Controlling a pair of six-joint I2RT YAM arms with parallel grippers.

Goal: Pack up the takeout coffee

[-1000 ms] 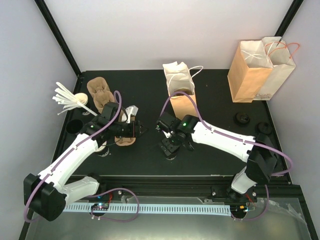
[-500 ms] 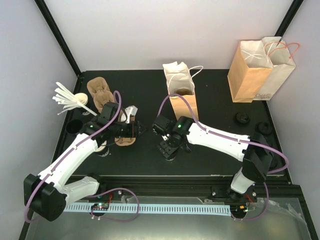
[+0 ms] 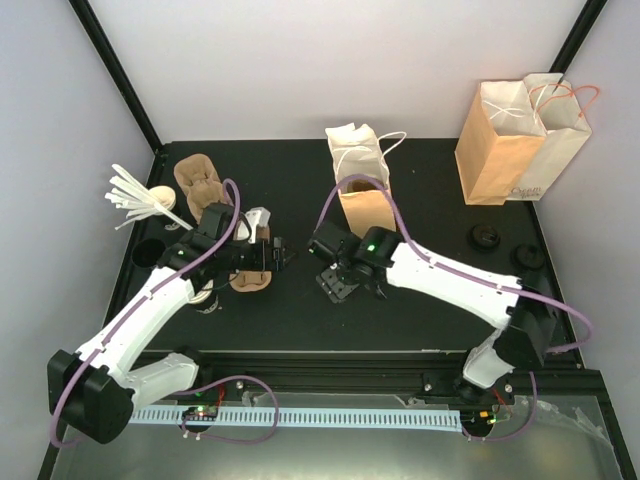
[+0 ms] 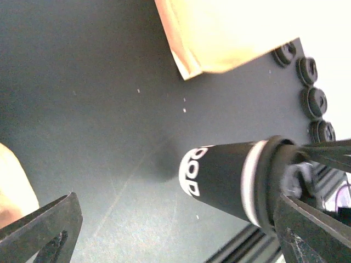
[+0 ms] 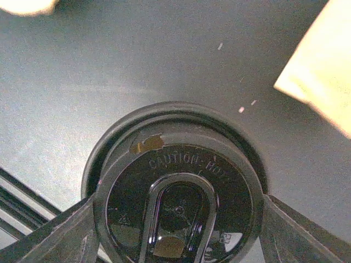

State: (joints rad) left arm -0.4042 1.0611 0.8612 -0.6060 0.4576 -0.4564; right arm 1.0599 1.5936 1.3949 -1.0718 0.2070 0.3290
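Takeout coffee (image 4: 219, 178) risks dropping: right end effector (image 5: 178, 233) clamps only its lid (image 5: 178, 164), left end effector (image 4: 175, 233) stands apart.

Lid of takeout coffee (image 5: 178, 203) cropped at bottom edge; cup body hidden.

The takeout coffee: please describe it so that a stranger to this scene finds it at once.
On the black table, look in front of the middle brown paper bag. There the takeout coffee is between the fingers of the right gripper: a black cup with a white band and a black lid, unlike the loose lids lying flat at the right.
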